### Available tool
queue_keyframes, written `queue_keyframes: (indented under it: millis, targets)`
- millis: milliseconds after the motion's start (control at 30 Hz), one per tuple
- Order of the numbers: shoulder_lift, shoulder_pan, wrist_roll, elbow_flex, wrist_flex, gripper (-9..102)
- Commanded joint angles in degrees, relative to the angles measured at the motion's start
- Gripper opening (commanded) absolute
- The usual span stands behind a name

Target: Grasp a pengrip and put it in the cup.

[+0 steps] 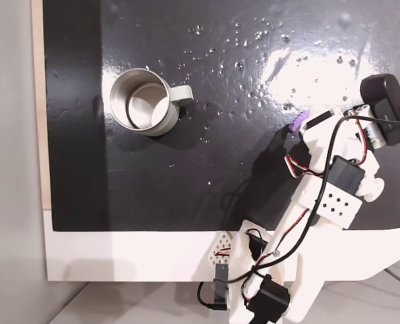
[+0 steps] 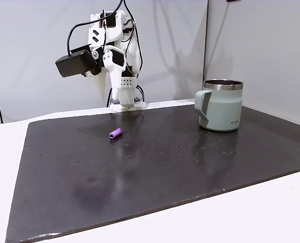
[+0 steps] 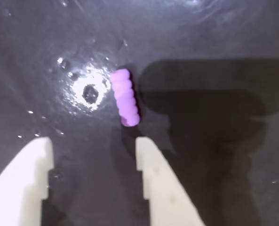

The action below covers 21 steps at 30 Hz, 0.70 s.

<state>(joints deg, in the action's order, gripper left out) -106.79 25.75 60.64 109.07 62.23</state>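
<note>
In a fixed view from above, the cup [image 1: 144, 102] stands on the left part of the black mat [image 1: 186, 175], its handle pointing right and its shiny steel inside open to the camera. Far to the right of the cup, in the mat's right half, the pengrip [image 1: 295, 123] lies flat, just beside the white tip of the arm [image 1: 321, 196]. From here the arm's body hides most of the gripper, so its opening cannot be judged.

The fixed view from the side shows what the top view does not: the pengrip [image 2: 115, 133] lies alone on the mat [image 2: 155, 167], well left of the cup [image 2: 221, 105], and the gripper [image 2: 127, 99] hangs above the mat behind the pengrip, not touching it. This view also shows the cup's pale grey-green outside and its handle on the left flank. The white table [image 2: 271, 212] borders the mat in front.

The wrist view alone settles the jaws: the gripper [image 3: 93, 155] has them spread wide, holding nothing. The ribbed purple pengrip [image 3: 125, 96] lies on the mat beyond the fingertips, closer to the right finger [image 3: 153, 183] than to the left, clear of both. A bright glare spot sits just left of the pengrip.
</note>
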Motion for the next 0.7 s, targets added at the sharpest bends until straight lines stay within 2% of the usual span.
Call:
queue_keyframes:
  millis: [0,267,667]
  targets:
    - [1.49,-0.09,0.88,0.0,-2.55,18]
    - [15.12,1.32,1.32,-7.21,-4.83,19]
    - [21.53,-1.67,0.97,-7.56,-7.47,22]
